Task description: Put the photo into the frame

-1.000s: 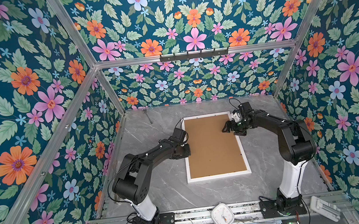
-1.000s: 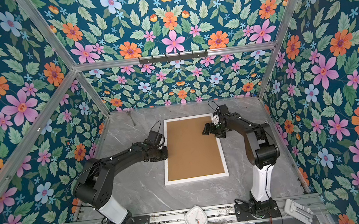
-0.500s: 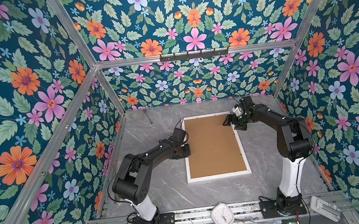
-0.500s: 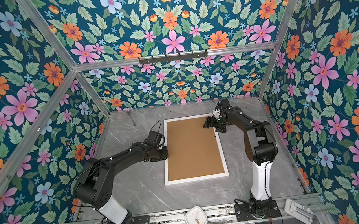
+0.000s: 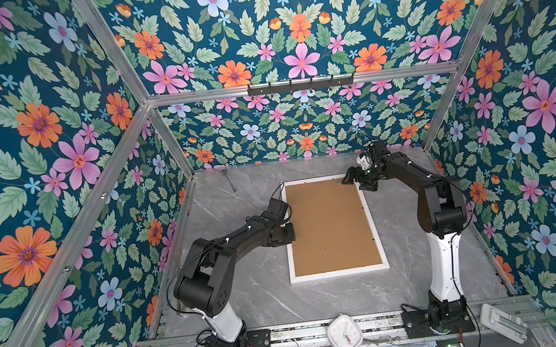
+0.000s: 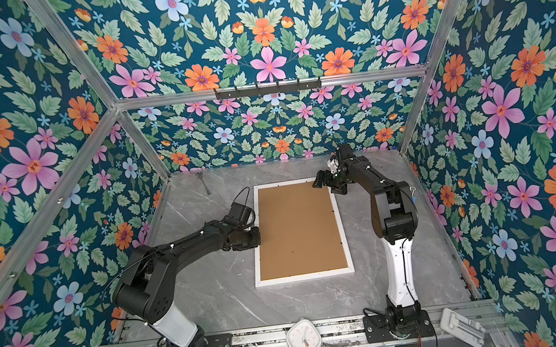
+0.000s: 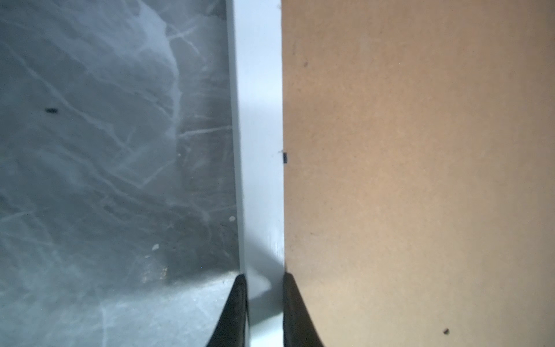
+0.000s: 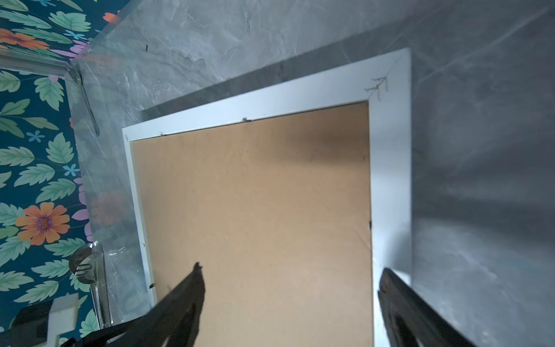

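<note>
On table [image 5: 247, 291], centre: frame [image 5: 339, 273], flat, back up. Inside frame border: backing board [image 5: 329, 225]. At frame's left side, mid-length: left gripper [image 5: 290, 234], astride border. Over frame's far right corner: right gripper [image 5: 357, 182]. Far left, by back wall [image 5: 300, 132]: utensil [image 5: 230, 181]. On near rail [image 5: 287, 333], midway: clock [image 5: 344, 334]. Toward right end of same rail: device [image 5: 502, 323]. On beam above back wall: hook rack [image 5: 300, 84].

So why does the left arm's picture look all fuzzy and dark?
Left wrist view: too close, so the table and frame look soft, with shadow near the left gripper. Right wrist view: the right gripper is blurry. Both top views: sharp and bright.
</note>
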Controlling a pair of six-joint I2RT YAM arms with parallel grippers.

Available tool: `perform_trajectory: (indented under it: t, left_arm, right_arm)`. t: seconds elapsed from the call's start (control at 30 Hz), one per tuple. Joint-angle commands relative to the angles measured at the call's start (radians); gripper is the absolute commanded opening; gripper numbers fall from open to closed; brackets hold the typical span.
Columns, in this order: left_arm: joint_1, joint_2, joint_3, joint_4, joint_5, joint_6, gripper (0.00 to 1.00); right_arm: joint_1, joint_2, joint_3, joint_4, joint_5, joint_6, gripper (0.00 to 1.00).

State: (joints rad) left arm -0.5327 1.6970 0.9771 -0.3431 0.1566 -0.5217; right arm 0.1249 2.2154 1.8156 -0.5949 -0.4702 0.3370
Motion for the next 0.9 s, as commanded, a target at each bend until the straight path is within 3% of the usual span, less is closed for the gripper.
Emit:
perform_trajectory:
  t: [0.0,0.4,0.87]
  left_arm:
    - [-0.004,0.017,-0.007,-0.088,0.015,0.026,0.10]
    - [-0.006,0.027,0.000,-0.088,0.023,0.029,0.10]
    - [-0.009,0.038,0.015,-0.093,0.027,0.029,0.10]
  right_arm:
    - [-0.001,0.026,0.029,-0.050,-0.001,-0.022,0.90]
    - [-0.007,0.124,0.152,-0.111,-0.017,-0.043,0.90]
    - [-0.005,0.076,0.071,-0.084,-0.021,-0.040,0.89]
